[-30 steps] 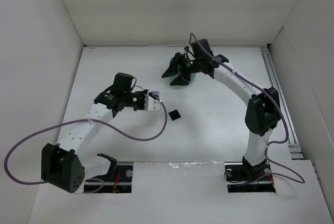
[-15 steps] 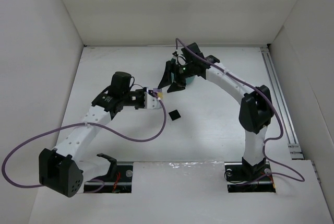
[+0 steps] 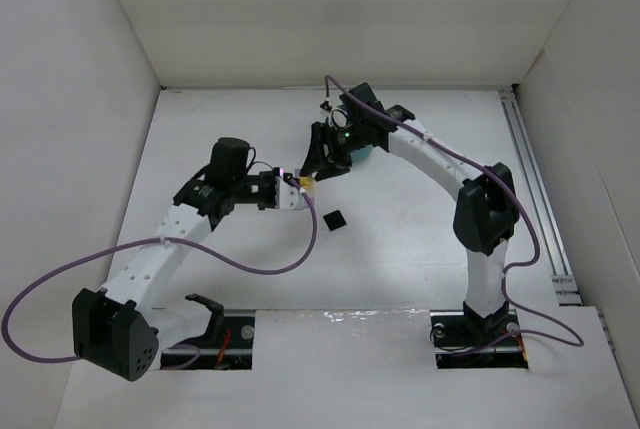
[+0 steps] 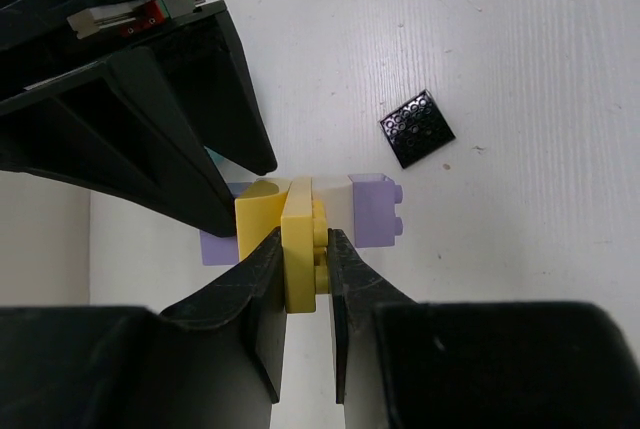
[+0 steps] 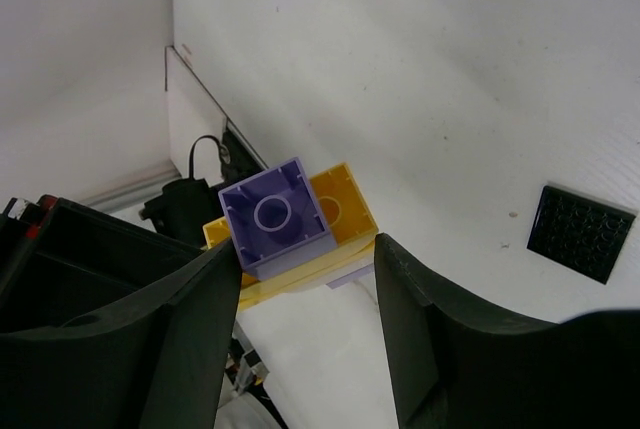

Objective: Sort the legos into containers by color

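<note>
My left gripper (image 3: 301, 188) is shut on a yellow brick (image 4: 300, 254) and holds it above the table. That brick is joined to another yellow brick (image 5: 343, 211) and pale purple bricks (image 4: 376, 211). My right gripper (image 3: 322, 160) is open. In the right wrist view (image 5: 306, 294) its jaws stand either side of a purple brick (image 5: 275, 215), the left one close against it. Its dark fingers (image 4: 170, 129) fill the upper left of the left wrist view. A black flat brick (image 3: 334, 219) lies on the table. The teal dish (image 3: 368, 152) is mostly hidden under the right wrist.
White walls enclose the table on the left, back and right. A metal rail (image 3: 540, 199) runs along the right edge. A purple cable (image 3: 250, 259) loops from the left arm over the table.
My right gripper has moved left from over the teal dish to the brick cluster in my left gripper. My left gripper has stayed almost in place with the cluster.
</note>
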Motion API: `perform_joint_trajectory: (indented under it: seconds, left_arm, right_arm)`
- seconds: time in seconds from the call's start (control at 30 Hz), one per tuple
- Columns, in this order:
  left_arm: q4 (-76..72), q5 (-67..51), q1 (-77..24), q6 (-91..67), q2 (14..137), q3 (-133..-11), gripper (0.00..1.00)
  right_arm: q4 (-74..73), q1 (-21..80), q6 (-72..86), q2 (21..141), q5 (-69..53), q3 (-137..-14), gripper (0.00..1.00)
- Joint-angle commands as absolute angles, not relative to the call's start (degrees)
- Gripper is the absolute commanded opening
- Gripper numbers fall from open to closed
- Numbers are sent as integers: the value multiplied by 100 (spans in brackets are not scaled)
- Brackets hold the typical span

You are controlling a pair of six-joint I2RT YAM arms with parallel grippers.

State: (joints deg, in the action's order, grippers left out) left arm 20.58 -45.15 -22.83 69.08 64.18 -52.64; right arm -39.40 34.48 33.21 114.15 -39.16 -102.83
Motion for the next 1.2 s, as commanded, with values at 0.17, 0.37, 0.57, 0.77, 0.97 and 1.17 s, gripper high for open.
perform_joint_trajectory:
  seconds: [0.17, 0.37, 0.57, 0.77, 0.97, 1.17]
  left_arm:
    - [1890, -4975, -2364, 6838, 6205, -5379, 0]
    - [1995, -4975, -2364, 6838, 6152, -5379, 0]
    - [2065, -5027, -2364, 6891, 6152, -5379, 0]
    - [2197, -5080, -2364, 7005, 6205, -5379, 0]
    - [2312, -5133, -2364, 7137, 6205, -5379, 0]
    - [2312, -5186, -2364, 7137, 6258, -5379, 0]
  right_arm:
    - [-3964, 3445, 2769, 11470, -4518, -10494, 60]
    - [-3850, 3332, 2708, 11470, -4264, -10494, 62]
    - [-3850, 3278, 2541, 11417, -4158, -10494, 69]
    - [-3850, 3278, 2435, 11364, -4219, -10547, 69]
    - [-3911, 3278, 2373, 11312, -4324, -10670, 68]
    - [-4113, 3383, 2215, 11382, -4429, -10740, 62]
